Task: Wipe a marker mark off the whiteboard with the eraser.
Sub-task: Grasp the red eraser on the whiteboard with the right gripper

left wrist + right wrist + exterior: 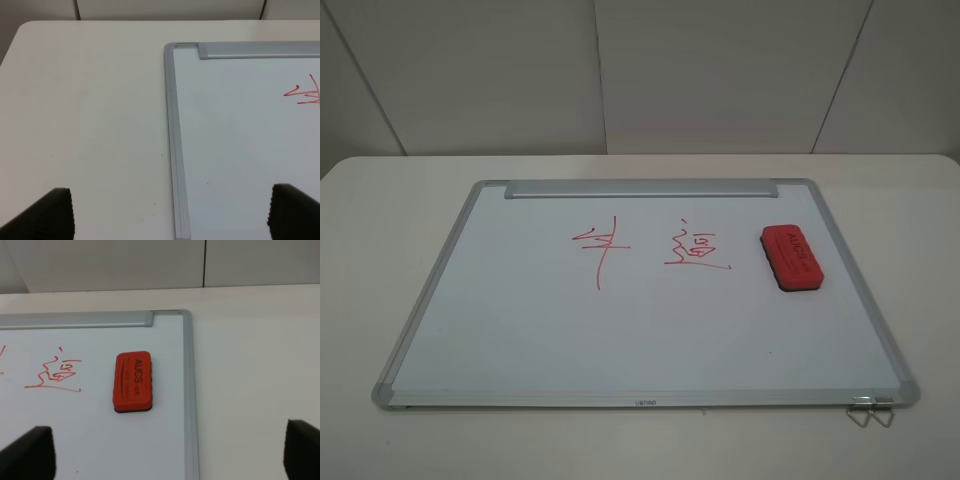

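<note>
Eraser (791, 257) is laid flat on the whiteboard (620, 340) by its right edge, untouched. Both sets of jaws are spread wide, nothing gripped. Marker mark (598, 247) is intact mid-board, toward the far edge. Risk: the boxy character (695, 250) is placed between them, so it could be smeared if the eraser is dragged straight across.

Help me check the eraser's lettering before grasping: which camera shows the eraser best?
The right wrist view: the eraser lies whole and close on the whiteboard, its top lettering clearest. The exterior high view shows it whole too, but smaller. The left wrist view misses it.
</note>
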Tool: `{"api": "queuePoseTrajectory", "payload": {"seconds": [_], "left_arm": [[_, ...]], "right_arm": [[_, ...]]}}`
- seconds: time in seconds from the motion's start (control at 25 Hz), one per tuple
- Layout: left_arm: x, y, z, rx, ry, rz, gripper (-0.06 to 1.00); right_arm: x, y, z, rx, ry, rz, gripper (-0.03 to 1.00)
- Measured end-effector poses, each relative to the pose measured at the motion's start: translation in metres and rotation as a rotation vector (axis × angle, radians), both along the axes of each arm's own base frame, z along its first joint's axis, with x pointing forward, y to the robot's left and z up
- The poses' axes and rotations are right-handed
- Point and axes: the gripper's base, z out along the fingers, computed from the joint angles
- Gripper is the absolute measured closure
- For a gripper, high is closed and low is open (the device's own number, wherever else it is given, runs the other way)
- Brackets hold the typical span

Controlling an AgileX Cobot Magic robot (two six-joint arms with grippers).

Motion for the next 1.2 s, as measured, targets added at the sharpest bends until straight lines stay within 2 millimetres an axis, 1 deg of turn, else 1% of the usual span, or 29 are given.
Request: {"api": "queuePoseTrajectory", "payload": {"seconds": [1.2], "left_arm": [[0.0,0.0,0.0,0.0,0.0,0.0,0.17]], "right_arm": [[0.0,0.0,0.0,0.0,0.0,0.0,0.15]]}}
